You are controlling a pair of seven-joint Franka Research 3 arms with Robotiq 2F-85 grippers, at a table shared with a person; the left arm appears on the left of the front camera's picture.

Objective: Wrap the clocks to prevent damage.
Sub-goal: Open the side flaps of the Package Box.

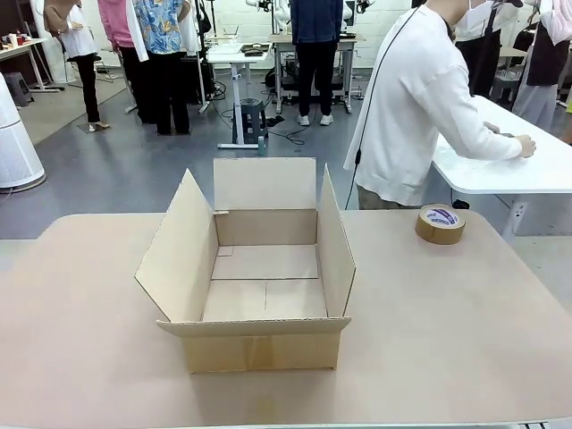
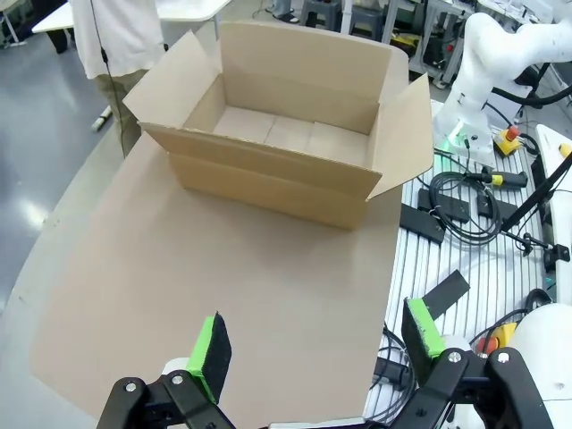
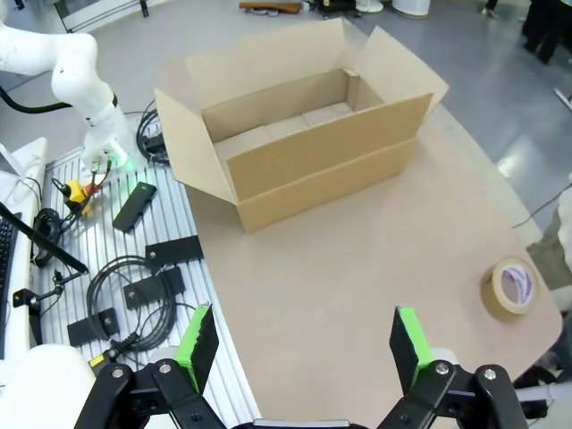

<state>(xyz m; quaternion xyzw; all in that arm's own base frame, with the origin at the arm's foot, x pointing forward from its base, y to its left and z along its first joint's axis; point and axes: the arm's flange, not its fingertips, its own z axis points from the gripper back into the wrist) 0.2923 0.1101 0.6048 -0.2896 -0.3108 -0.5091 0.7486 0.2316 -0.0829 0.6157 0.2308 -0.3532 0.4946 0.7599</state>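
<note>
The clocks are out of view. An empty cardboard box (image 1: 259, 268) stands in the middle of the table with its flaps up; it is also the box (image 2: 295, 134) in the left wrist view and the box (image 3: 295, 134) in the right wrist view. My left gripper (image 2: 317, 344) hangs open above the table's left part, well short of the box, nothing between its green pads. My right gripper (image 3: 299, 344) hangs open above the table's right part, also apart from the box and empty.
A roll of brown tape (image 1: 440, 223) lies at the table's far right, also seen as the tape (image 3: 509, 288). A person (image 1: 420, 98) in white stands beyond the table, turned toward a white table (image 1: 509, 161). Cables and black parts (image 3: 134, 286) lie on the robot's side.
</note>
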